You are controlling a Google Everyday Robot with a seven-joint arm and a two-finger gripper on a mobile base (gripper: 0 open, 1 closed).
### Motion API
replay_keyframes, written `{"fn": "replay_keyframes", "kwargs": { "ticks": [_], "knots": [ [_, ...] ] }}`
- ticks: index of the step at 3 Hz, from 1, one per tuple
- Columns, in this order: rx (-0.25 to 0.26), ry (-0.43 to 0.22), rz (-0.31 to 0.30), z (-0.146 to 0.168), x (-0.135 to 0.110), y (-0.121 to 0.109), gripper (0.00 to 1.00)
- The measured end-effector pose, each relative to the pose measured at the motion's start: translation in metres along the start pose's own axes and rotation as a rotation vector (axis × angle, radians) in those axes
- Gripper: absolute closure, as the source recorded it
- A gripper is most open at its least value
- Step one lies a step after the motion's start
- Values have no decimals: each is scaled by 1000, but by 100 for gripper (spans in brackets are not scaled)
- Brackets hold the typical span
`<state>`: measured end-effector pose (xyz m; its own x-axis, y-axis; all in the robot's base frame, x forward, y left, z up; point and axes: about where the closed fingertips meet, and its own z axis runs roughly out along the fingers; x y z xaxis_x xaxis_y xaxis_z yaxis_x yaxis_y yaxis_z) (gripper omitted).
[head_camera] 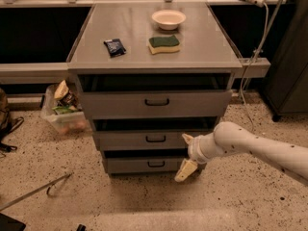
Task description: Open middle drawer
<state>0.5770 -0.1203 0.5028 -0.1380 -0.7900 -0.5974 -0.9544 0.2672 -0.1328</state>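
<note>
The middle drawer [125,140] is a grey flat front with a small black loop handle [155,139] at its centre, between the taller top drawer [192,104] and the shorter bottom drawer [130,165]. All three fronts look closed or nearly so. My gripper [186,154] is open, on the end of the white arm coming in from the right. Its upper finger [186,138] is at the middle drawer's right part, to the right of the handle. Its lower finger [185,170] hangs in front of the bottom drawer. It holds nothing.
On the cabinet top [211,47] lie a white bowl [168,19], a green and yellow sponge [164,44] and a black packet [114,47]. A plastic bin [62,117] of items stands on the floor at left. A metal rod [36,190] lies at front left. A cable [255,42] hangs at right.
</note>
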Motion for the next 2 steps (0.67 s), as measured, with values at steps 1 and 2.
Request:
{"fn": "replay_keyframes", "kwargs": {
  "ticks": [1, 2],
  "knots": [
    [-52, -52, -77, 25, -8, -31, 0],
    [4, -69, -88, 11, -16, -66, 0]
  ]
}}
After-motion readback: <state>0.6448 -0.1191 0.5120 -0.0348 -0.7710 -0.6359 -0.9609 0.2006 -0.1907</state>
